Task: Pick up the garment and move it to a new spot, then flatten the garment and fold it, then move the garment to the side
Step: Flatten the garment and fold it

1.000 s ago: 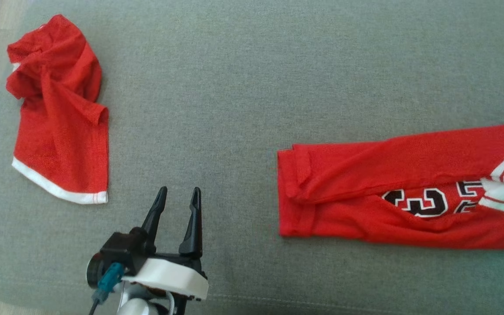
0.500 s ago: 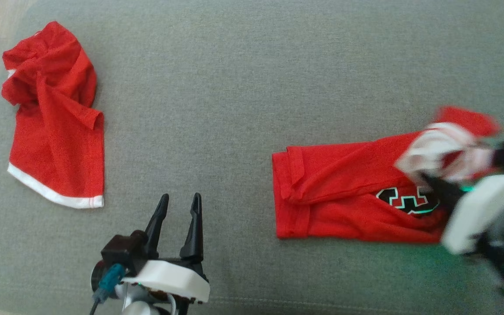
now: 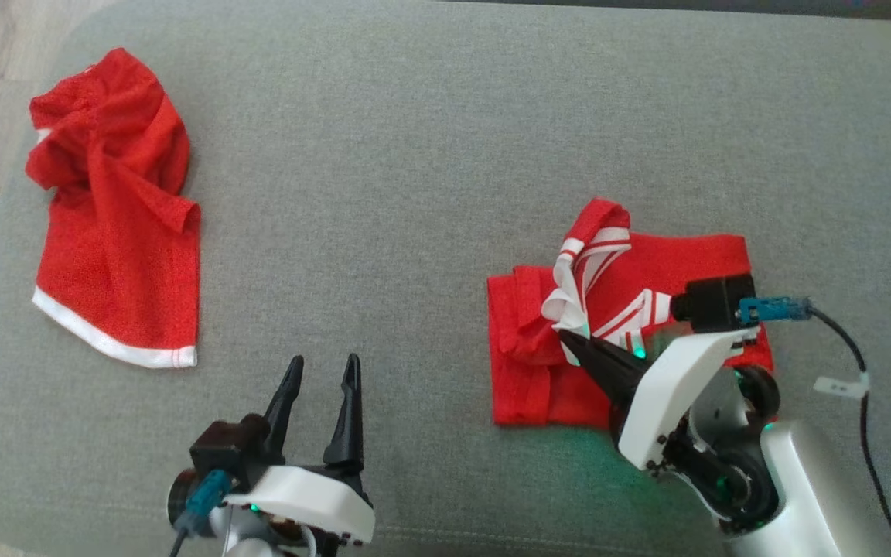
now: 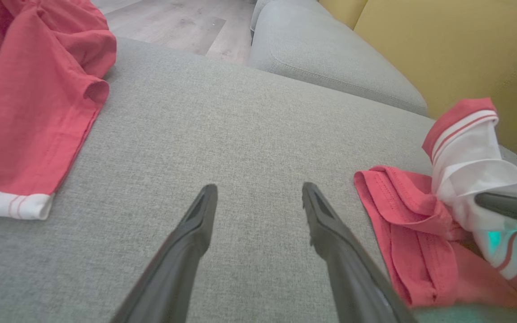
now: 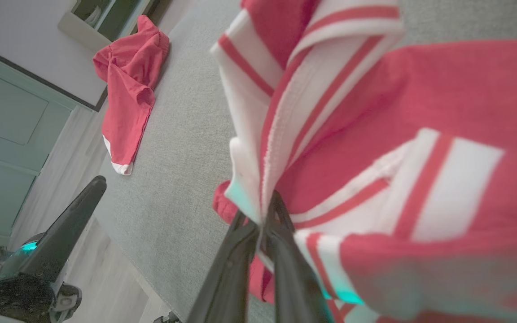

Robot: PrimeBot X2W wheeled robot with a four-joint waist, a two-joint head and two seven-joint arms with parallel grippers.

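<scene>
Right gripper (image 3: 567, 336) has carried the garment (image 3: 693, 255) end leftward — folded over; number hidden.

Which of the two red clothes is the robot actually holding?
The striped-trim jersey, pinched in the right tool; the crumpled red garment lies apart, untouched.

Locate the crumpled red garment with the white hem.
In the head view the crumpled red garment lies at the grey cushion's far left, up-left of the left gripper, well apart from the jersey.
</scene>
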